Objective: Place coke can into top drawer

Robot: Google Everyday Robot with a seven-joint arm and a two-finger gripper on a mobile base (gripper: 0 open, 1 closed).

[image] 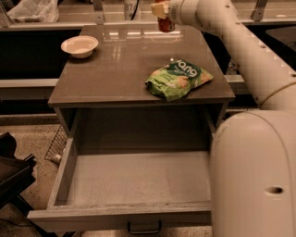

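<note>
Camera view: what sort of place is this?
Probably an office break area or a test mock-up of one: a grey cabinet with its top drawer pulled open, a white bowl and green chip bag on top, counters behind. The gripper holds the coke can above the far edge.
</note>
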